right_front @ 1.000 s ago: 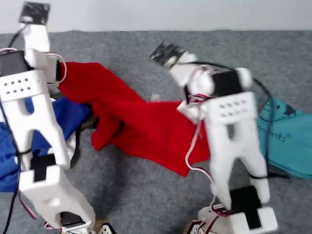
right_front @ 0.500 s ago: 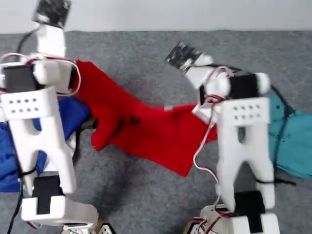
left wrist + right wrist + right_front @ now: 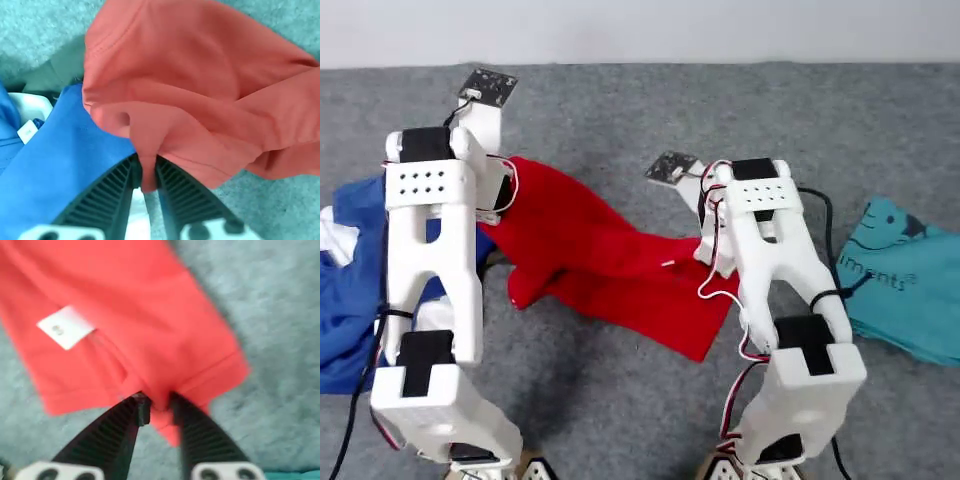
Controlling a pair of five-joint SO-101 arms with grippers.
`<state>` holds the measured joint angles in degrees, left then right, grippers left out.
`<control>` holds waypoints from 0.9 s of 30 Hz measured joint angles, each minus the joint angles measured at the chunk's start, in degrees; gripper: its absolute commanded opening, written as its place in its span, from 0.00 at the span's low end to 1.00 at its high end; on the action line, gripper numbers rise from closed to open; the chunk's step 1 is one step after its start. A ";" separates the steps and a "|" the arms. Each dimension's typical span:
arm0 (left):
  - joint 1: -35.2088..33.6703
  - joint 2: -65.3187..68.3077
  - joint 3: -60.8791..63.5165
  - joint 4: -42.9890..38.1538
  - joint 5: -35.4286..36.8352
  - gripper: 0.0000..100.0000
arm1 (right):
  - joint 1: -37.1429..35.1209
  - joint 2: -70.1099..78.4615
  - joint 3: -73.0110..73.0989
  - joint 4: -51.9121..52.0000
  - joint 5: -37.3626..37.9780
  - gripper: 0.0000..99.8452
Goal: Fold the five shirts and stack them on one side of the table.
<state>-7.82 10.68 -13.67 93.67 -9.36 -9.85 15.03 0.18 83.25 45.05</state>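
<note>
- Red shirt (image 3: 590, 260): crumpled in a diagonal band across the centre of the high view, running from upper left to lower centre. It lies on the grey surface (image 3: 620, 410) between the two arms and is not yet flattened or folded.
- Left claw (image 3: 145, 175): clenched on a narrow fold at the shirt's upper-left end, with only a thin pinch of cloth between the jaws.
- Right claw (image 3: 157, 407): opening at a hemmed edge at the shirt's right end, near a white label (image 3: 65, 327) sewn to the cloth.
- Blue shirt (image 3: 350, 300): heaped at the left edge of the high view, touching the red shirt's held end and just beside the left claw.
- Teal shirt (image 3: 905, 290): folded at the right edge of the high view, apart from the red shirt.
- Probable step: spreading the red shirt between both claws before folding. The task appears to be under way, as one shirt in view is folded.
- Hazards:
  - The left claw's thin pinch may slip free if the arms pull apart too hard, dropping that end in a heap.
  - The blue shirt is in contact with the held end and may be dragged along with it.
  - The twisted middle may be laid down creased, giving a crooked fold.
</note>
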 measured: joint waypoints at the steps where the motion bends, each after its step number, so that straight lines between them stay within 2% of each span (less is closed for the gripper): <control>1: 0.00 0.00 0.00 0.00 0.00 0.01 | 0.09 0.00 -1.32 1.14 -1.23 0.28; 4: 0.00 0.00 0.00 0.00 0.00 0.01 | 0.26 0.09 -6.68 5.01 -4.04 0.28; 9: 0.00 0.00 0.00 0.00 0.00 0.01 | -1.23 2.90 -11.78 6.51 -4.66 0.28; 18: 0.00 0.00 0.00 0.00 0.00 0.01 | -1.05 8.62 -11.96 6.77 -4.92 0.28; 27: 0.00 0.00 0.00 0.00 0.00 0.01 | -0.97 8.62 -11.96 14.15 -4.92 0.28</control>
<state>-7.82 10.68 -13.67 93.67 -9.36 -10.81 23.65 -11.78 97.41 40.13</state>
